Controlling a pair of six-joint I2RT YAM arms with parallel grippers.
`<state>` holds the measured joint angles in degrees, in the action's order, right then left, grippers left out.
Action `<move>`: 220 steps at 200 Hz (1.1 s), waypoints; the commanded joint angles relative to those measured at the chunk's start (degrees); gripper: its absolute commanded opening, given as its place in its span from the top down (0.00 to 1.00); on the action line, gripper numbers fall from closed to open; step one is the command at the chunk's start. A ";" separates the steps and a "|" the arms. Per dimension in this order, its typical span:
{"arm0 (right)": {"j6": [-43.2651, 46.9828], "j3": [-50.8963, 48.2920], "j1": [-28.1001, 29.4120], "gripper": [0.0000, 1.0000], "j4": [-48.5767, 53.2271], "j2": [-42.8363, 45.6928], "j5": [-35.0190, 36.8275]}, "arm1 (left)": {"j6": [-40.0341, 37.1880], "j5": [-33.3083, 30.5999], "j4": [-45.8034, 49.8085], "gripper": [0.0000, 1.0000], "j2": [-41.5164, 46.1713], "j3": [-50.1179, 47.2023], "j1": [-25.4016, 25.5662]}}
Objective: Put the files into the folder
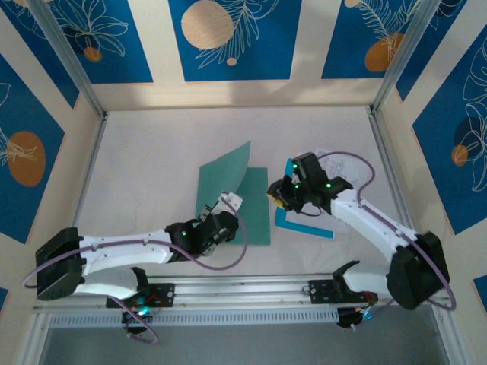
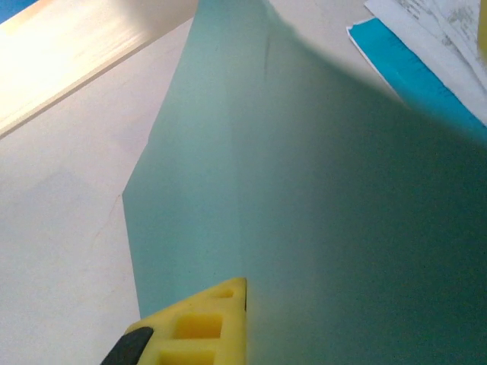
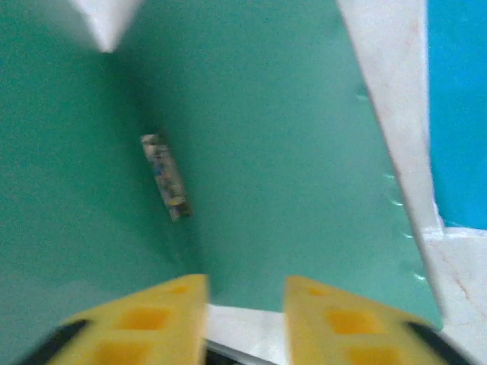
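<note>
Overhead, left fingers (image 2: 199,328) clench the folder's (image 1: 255,217) raised leaf; wrist view shows right fingers (image 3: 335,319) parted

White links (image 1: 114,247) are joined by black joints (image 1: 415,277) dotted with green lights (image 1: 329,184); purple cables (image 1: 354,155) are looped alongside; yellow fingers (image 3: 335,319) are marked by square recesses.

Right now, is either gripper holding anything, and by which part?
Left gripper holds the folder by its raised leaf's near edge; right gripper is open, holding nothing.
</note>
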<state>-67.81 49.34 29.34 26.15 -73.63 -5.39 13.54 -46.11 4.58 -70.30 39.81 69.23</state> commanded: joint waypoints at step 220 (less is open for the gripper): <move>0.07 15.92 7.85 1.00 0.67 -39.80 -2.55 | 57.24 -3.21 46.22 0.65 39.08 -9.55 -9.39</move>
<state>-68.47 67.11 37.71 21.91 -110.83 -9.28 58.48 -50.98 39.20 -35.05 32.16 60.73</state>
